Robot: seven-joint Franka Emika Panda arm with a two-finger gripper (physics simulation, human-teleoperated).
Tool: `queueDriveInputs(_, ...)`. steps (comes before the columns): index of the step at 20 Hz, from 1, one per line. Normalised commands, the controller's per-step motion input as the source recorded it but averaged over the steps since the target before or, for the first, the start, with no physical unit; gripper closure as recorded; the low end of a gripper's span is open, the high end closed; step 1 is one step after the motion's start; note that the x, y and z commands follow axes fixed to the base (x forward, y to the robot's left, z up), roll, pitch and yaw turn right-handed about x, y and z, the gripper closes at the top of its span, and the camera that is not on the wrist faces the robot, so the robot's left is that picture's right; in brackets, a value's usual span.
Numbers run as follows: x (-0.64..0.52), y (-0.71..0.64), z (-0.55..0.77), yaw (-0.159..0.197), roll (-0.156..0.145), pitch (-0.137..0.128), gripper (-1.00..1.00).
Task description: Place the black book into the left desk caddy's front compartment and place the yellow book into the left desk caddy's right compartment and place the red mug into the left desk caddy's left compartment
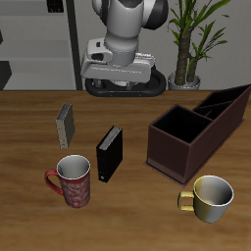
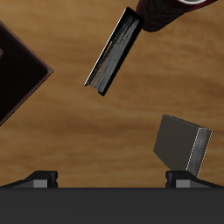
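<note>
Tool high over the tabletop, nothing grasped.

Tool [image 1: 122,86] hangs above the back of the tabletop [image 1: 137,201], fingers spread wide and empty. Black book [image 1: 108,154] stands upright near the left desk caddy [image 1: 196,129], free for a side pinch. Yellow book [image 1: 65,125] stands farther back; red mug [image 1: 74,180] sits toward the front. All compartments appear empty.

The table [image 1: 29,211] is brown wood with dark lines in it. Behind it is a grey wall [image 1: 59,44] with a darker upright strip, and a dark shelf [image 1: 4,74] shows at one edge. A green plant [image 1: 192,34] with long thin leaves stands in a pot at the back.
</note>
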Motion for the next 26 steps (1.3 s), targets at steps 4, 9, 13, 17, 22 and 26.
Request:
queueDriveInputs(4, 0.15, -0.26, 0.08, -0.033, -0.041, -0.011, -1.0)
queueDriveInputs(9, 0.18, -0.08, 0.02, -0.048, -0.066, 0.013, -1.0)
queueDriveInputs(13, 0.2, 0.03, 0.04, -0.021, -0.03, -0.01, -1.0)
queueDriveInputs(17, 0.28, 0.08, 0.04, 0.025, -0.009, -0.047, -1.0)
queueDriveInputs(22, 0.23, -0.01, -0.04, -0.006, -0.003, -0.033, -1.0)
queueDriveInputs(26, 0.25, 0.02, -0.09, -0.005, 0.024, -0.062, -1.0)
